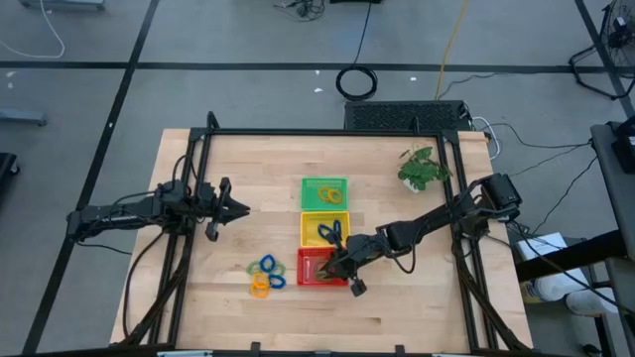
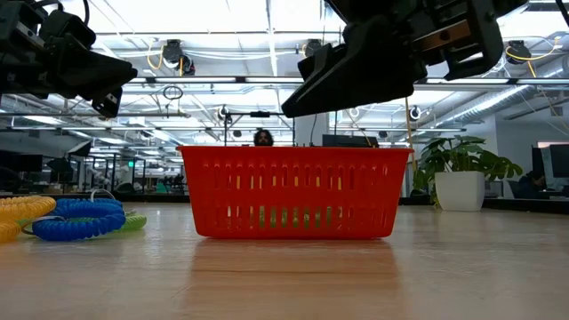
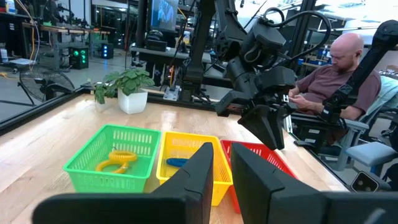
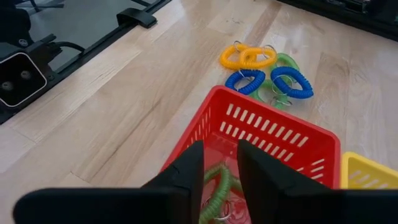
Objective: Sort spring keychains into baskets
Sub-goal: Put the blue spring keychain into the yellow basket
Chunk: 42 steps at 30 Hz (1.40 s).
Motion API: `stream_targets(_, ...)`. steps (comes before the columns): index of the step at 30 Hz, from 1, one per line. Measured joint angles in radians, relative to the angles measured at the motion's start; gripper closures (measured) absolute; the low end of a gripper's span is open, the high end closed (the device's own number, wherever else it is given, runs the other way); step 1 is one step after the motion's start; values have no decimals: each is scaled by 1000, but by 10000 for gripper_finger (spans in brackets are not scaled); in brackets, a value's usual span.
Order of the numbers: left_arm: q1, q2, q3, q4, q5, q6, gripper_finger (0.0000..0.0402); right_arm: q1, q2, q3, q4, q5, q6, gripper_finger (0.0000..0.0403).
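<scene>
Right gripper hangs over the red basket, fingers parted above green keychains inside; each basket holds two, a pile remains

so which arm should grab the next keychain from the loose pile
The left. Its gripper hangs free over bare table on the pile's side, with the loose spring keychains nearby. The right gripper is over the red basket, where green keychains lie below its fingers.
</scene>
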Motion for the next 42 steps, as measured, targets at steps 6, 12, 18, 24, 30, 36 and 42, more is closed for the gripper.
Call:
stream_targets(6,0,0,0,0,0,0,341,0,-17,0,-17,0,0,301)
stream_targets(12,0,0,0,0,0,0,341,-13,-155,-25,-113,53,39,309)
stream_targets(18,0,0,0,0,0,0,341,-57,-377,-190,-137,172,89,320)
stream_targets(24,0,0,0,1,0,0,341,-122,-701,-441,-80,263,130,325)
stream_targets(30,0,0,0,-4,0,0,341,-197,-1038,-650,9,292,64,326)
stream_targets(36,0,0,0,0,0,0,341,-310,-1293,-809,37,287,106,326)
stream_targets(42,0,0,0,-1,0,0,341,-397,-1436,-865,-23,193,120,326)
